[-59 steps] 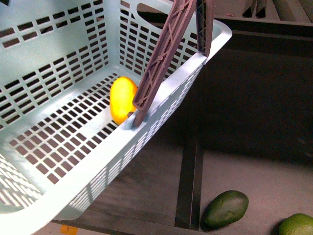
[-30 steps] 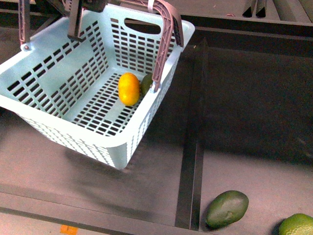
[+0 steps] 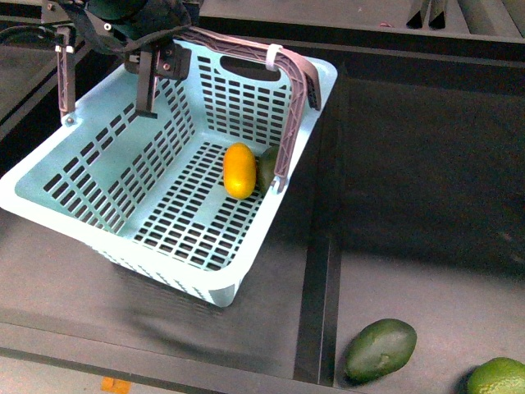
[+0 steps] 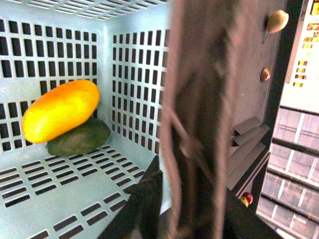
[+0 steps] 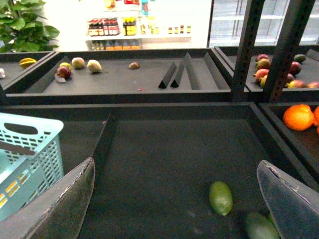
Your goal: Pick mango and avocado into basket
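The turquoise basket (image 3: 123, 176) hangs tilted over the dark shelf at the left. My left gripper (image 3: 156, 51) is shut on its brown handle (image 3: 289, 107) at the top. The yellow-orange mango (image 3: 239, 171) lies on the basket floor against the right wall, touching the dark green avocado (image 3: 267, 167). In the left wrist view the mango (image 4: 61, 110) rests partly on the avocado (image 4: 79, 138) in a corner, behind the blurred handle (image 4: 199, 124). My right gripper (image 5: 174, 209) is open above the shelf with nothing between its fingers; it is out of the front view.
Another dark green oval fruit (image 3: 380, 350) and a brighter green fruit (image 3: 497, 377) lie at the shelf's front right. A raised divider (image 3: 320, 312) runs between the basket and them. The right wrist view shows oranges (image 5: 299, 117) in a neighbouring bin.
The basket has moved away from the camera and to the right, from filling the view to hanging lower over the shelf. Mango and avocado stayed inside.
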